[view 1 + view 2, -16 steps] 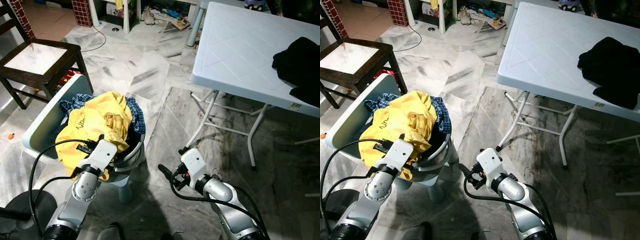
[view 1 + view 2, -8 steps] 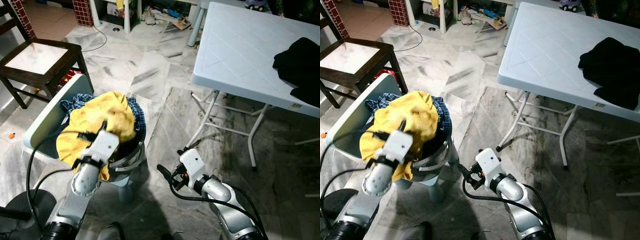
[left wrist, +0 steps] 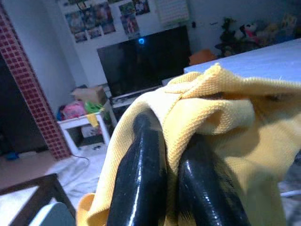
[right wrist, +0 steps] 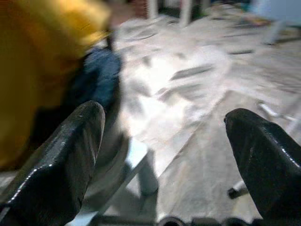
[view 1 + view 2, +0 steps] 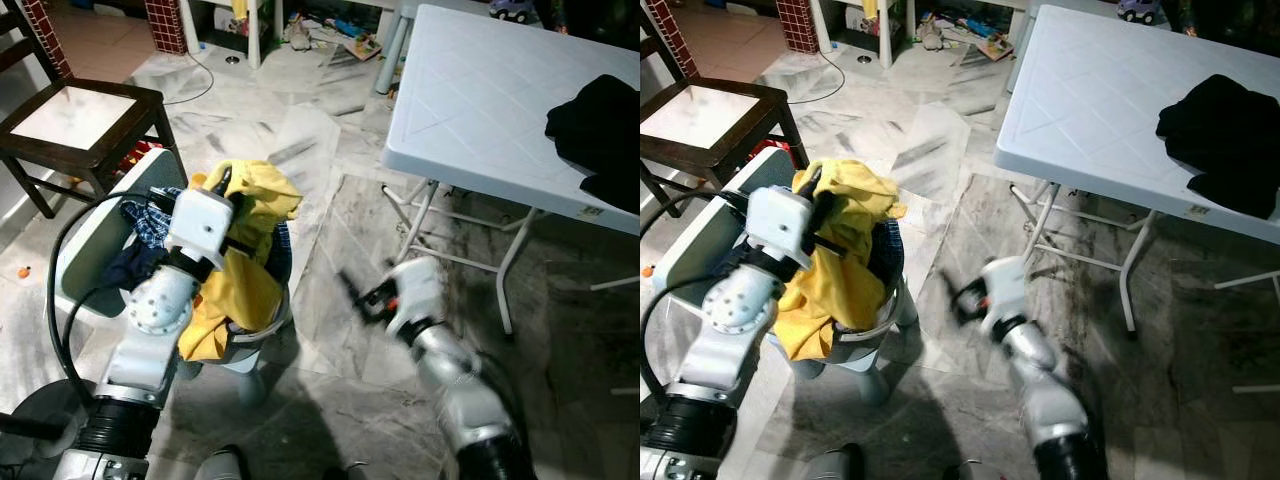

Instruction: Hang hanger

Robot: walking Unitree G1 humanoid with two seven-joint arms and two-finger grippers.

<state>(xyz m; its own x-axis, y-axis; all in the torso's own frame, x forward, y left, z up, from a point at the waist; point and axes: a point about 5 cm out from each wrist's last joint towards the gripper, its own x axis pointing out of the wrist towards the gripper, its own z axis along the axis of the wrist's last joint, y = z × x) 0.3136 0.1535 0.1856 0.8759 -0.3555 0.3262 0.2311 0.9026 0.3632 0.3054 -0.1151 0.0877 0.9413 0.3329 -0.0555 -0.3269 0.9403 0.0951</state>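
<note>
Yellow garment (image 5: 245,285) in left pincer (image 3: 171,155)

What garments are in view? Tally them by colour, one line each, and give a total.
Yellow garment, pinched in the left gripper over the basket: 1
Blue checked garment, in the basket: 1
Black garment, on the white table: 1
Dark navy garment, in the basket: 1
Total: 4
</note>
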